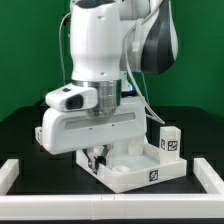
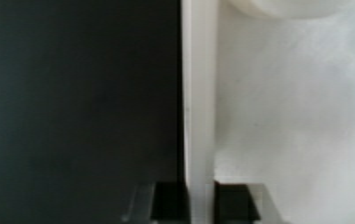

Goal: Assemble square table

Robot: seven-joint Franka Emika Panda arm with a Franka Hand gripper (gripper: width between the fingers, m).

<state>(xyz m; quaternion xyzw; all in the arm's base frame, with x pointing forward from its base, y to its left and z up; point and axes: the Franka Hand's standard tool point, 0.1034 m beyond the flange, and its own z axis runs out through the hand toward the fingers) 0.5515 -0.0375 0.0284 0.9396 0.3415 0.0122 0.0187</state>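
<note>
One table slab (image 2: 302, 130) — inside pincer (image 2: 199, 203)

On the exterior view's right an upright leg (image 1: 168, 140) bars the square table slab (image 1: 128, 177) corner; the white rail (image 1: 14, 174) hems the front; black table (image 1: 15, 140) lies open on that view's left

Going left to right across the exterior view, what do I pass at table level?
Left end of the white rail → gripper, shut on the tabletop's edge → tabletop → upright tagged leg → the rail's right end.
</note>
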